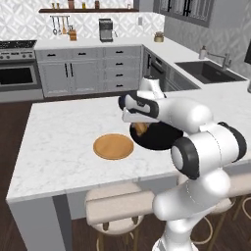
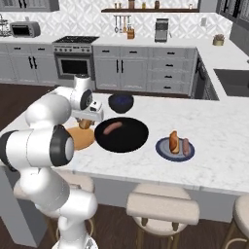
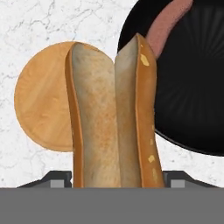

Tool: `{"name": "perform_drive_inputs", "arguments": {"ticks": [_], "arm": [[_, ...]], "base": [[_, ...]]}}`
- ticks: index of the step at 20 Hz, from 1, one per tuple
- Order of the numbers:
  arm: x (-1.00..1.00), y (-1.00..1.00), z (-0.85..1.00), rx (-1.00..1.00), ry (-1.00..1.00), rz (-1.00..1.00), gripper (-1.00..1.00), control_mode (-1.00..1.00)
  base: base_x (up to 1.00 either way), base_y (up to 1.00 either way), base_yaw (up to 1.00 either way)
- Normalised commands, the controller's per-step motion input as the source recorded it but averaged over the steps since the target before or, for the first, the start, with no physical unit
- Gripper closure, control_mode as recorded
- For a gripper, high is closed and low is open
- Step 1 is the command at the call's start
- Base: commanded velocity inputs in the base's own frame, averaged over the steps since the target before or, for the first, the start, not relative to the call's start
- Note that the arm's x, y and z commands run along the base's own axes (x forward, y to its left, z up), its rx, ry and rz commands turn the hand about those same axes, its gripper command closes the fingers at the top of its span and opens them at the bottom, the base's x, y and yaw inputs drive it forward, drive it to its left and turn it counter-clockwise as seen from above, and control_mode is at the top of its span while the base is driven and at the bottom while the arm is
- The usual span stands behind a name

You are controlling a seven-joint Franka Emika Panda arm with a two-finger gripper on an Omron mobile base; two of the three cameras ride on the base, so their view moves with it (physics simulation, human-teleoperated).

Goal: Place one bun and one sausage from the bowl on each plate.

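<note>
Gripper (image 3: 116,181) clamped on split orange-brown bun (image 3: 114,118), seemingly above black bowl's (image 3: 192,109) rim.

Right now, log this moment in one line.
end effector: shut on bun | over: wooden plate edge | bowl: one sausage

This is a home kitchen. There is a stove (image 2: 74,58), a sink (image 1: 210,71), grey cabinets (image 1: 81,73) and stools (image 2: 163,206).
</note>
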Motion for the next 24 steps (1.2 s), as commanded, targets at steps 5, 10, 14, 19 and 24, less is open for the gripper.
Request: {"name": "perform_drive_inputs", "arguments": {"ticks": [5,10,14,19,24], "arm": [[0.35,0.05,0.00,0.00,0.00,0.00,1.00,-1.00],[0.16,0.63,-0.48,0.00,0.02,0.00,1.00,-1.00],[0.06,0.51,-0.64,0.00,0.04,0.00,1.00,-1.00],[0.10,0.11,-0.39,0.00,0.00,0.00,1.00,-1.00],[0.14,0.16,-0.46,0.00,0.00,0.00,1.00,-1.00]], "base": [[0.17,0.00,0.00],[0.00,0.00,0.00],[0.00,0.00,0.00],[0.00,0.00,0.00],[0.00,0.00,0.00]]}}
